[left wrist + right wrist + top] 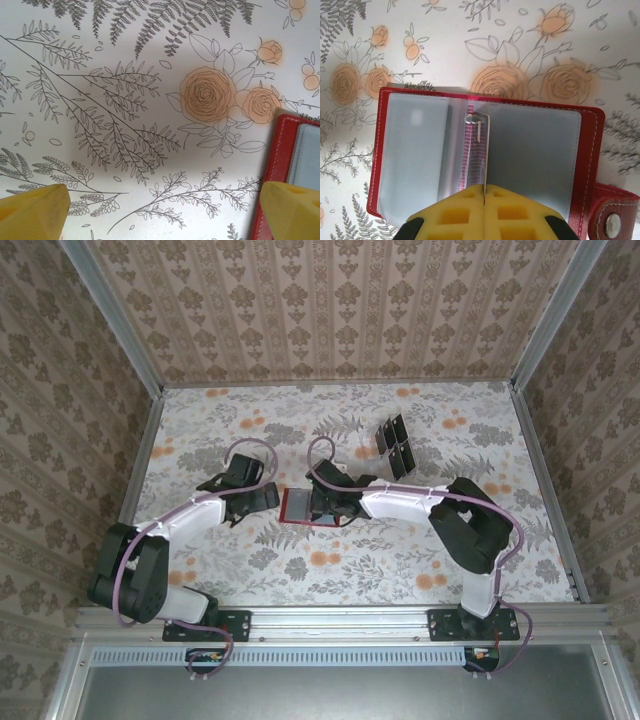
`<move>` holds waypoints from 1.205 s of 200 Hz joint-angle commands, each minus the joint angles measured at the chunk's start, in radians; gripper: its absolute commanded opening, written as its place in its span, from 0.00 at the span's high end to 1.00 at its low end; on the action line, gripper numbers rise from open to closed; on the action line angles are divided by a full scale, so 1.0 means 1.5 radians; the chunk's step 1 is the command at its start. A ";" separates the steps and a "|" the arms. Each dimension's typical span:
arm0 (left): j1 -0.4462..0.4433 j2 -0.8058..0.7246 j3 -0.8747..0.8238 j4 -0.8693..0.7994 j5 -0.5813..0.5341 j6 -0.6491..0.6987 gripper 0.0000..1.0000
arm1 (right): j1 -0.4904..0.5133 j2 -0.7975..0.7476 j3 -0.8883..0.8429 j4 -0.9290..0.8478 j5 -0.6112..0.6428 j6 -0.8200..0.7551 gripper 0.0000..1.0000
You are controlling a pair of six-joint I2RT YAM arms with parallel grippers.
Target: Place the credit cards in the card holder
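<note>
The card holder (pixel 535 150), a red wallet, lies open on the flowered table, showing pale grey-blue pockets and a clasp tab at the lower right. My right gripper (pixel 484 189) is shut on a thin clear pocket leaf (pixel 479 150) at the wallet's spine and holds it on edge. In the top view that gripper (pixel 322 506) hangs over the wallet (pixel 296 506). My left gripper (pixel 268 498) stands open just left of it, with bare table between its yellow fingertips (pixel 35 212); the wallet's red edge (pixel 272 165) sits by the right one. Dark credit cards (pixel 398 432) stand in a rack behind.
The clear slotted rack (pixel 372 446) with the cards stands on the table behind the right arm's forearm (pixel 405 502). Patterned walls close in the table on the left, back and right. Open flowered cloth (pixel 320 570) lies in front of the wallet.
</note>
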 commanded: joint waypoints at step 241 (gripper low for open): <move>-0.109 0.134 0.049 -0.004 -0.057 0.061 0.00 | -0.038 0.001 -0.044 -0.049 -0.067 -0.084 1.00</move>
